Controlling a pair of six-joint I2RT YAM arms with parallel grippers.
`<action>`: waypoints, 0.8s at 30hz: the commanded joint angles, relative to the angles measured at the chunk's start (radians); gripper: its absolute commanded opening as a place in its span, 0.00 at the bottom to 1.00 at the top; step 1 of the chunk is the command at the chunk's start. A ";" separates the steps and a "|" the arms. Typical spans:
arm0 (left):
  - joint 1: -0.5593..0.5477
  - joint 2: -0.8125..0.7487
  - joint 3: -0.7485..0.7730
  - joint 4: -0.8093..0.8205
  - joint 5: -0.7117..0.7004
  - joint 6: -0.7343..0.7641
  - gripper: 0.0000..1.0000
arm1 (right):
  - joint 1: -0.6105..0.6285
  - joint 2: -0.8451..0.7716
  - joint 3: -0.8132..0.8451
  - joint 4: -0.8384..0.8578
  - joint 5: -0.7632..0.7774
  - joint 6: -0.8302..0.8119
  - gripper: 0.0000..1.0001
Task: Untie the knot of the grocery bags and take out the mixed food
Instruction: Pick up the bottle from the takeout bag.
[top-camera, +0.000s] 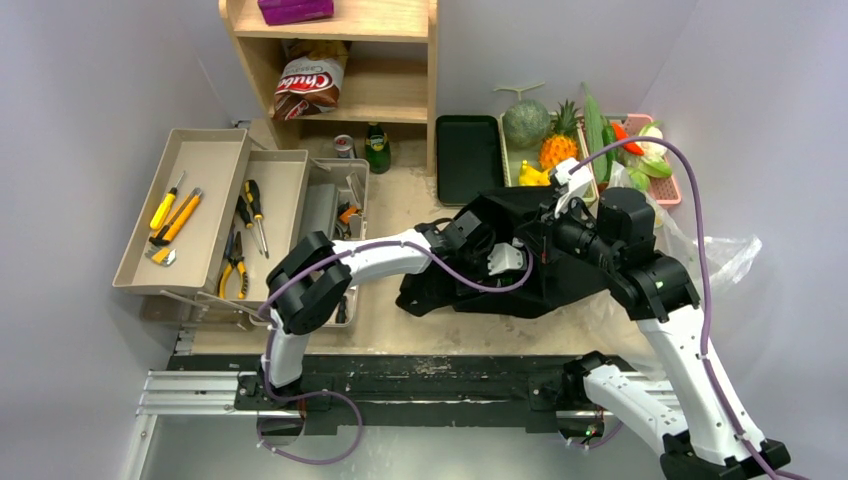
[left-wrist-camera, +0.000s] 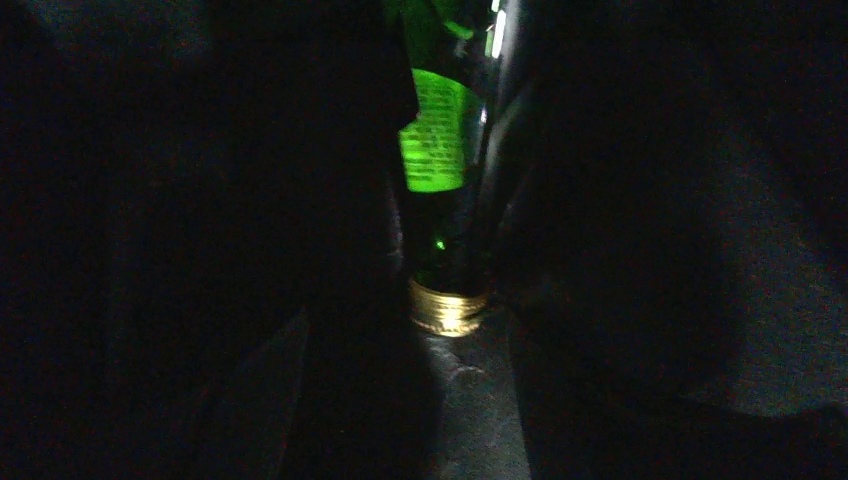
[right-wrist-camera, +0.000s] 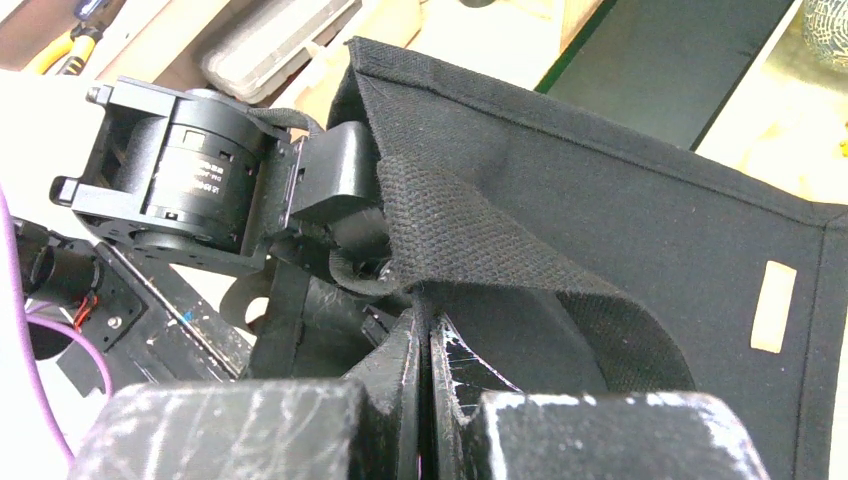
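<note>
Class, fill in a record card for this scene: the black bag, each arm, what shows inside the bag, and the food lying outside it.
Black cloth bag: lying mid-table.
Left arm: reaching into the bag; its fingers are too dark to judge.
Right fingers: shut on the bag's edge by the strap.
Inside the bag: green bottle with a gold cap.
Food outside: melon and pineapple at the back right; chip packet on the shelf.
Clear plastic bag: crumpled at the far right.

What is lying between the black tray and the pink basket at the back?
A green melon, a pineapple and a yellow fruit, seen in the top view.
</note>
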 joint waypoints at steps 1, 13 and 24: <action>0.002 0.039 0.036 -0.201 0.054 -0.058 0.65 | 0.003 0.000 0.053 0.036 -0.039 -0.008 0.00; 0.002 -0.098 -0.008 -0.286 -0.006 0.026 0.00 | 0.003 -0.007 0.023 0.019 -0.011 -0.060 0.00; 0.001 -0.416 -0.060 -0.300 0.031 0.047 0.00 | 0.002 -0.029 -0.002 0.016 0.024 -0.062 0.00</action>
